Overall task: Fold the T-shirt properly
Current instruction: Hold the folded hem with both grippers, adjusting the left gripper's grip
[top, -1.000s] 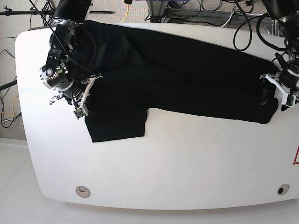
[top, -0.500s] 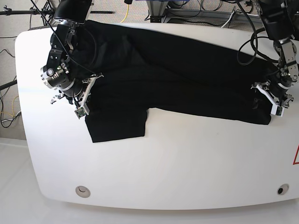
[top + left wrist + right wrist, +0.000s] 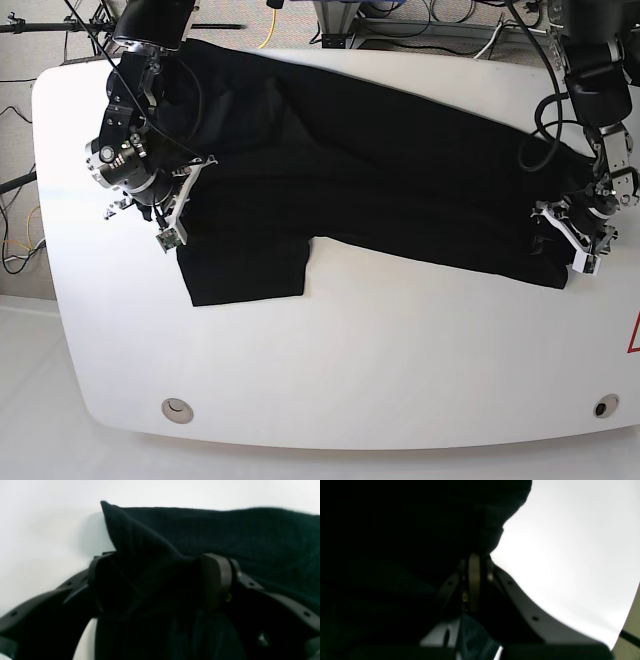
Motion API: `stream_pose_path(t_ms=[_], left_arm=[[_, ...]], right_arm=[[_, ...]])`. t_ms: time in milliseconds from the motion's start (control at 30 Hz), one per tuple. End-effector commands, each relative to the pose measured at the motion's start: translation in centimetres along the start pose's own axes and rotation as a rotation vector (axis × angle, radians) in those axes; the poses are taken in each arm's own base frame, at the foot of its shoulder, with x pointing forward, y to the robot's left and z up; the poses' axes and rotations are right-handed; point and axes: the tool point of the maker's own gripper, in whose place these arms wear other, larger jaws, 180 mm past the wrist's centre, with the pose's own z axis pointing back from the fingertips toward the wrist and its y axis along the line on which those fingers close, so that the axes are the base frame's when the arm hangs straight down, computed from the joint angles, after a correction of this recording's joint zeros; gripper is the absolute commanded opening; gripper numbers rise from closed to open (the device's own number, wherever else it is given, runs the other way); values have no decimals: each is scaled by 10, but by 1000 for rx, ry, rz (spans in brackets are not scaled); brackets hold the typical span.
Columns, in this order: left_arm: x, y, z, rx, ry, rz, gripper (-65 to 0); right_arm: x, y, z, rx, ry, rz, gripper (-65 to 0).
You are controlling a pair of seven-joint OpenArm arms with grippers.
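I see left gripper (image 3: 160, 585) spread wide with T-shirt (image 3: 380, 170) cloth bunched between its fingers, right gripper (image 3: 475, 562) clamped together on the shirt.

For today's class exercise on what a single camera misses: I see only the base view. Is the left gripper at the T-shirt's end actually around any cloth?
Observer: Yes. In the left wrist view the left gripper has its jaws wide apart, with the T-shirt bunched between them.
Operator: Does any cloth stick out past it?
Observer: A pointed corner rises beyond the jaws, over the white table.
Operator: And the right gripper?
Observer: Its wrist view shows the fingers pressed together on a dark fold of the shirt.
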Motion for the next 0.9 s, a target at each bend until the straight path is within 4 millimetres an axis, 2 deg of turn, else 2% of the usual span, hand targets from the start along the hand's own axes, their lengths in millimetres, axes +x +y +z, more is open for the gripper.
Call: stream_pose_path(t_ms=[0, 67, 267, 400, 667, 800, 867], left_arm=[[7, 16, 7, 28, -11, -10, -196], [10, 36, 19, 71, -31, -2, -174], [13, 51, 30, 100, -48, 27, -135], [15, 55, 36, 105, -53, 27, -97], [12, 43, 34, 82, -45, 10, -100], [21, 30, 34, 57, -73, -37, -262], [24, 29, 35, 57, -85, -44, -375]], right_arm=[[14, -6, 6, -16, -46, 14, -650], [13, -8, 5, -24, -39, 14, -650], [13, -8, 6, -24, -40, 16, -650], [14, -6, 5, -20, -46, 23, -650], [14, -6, 6, -21, -47, 24, -650], [14, -6, 5, -18, -51, 15, -650], [14, -5, 5, -16, -53, 14, -650]])
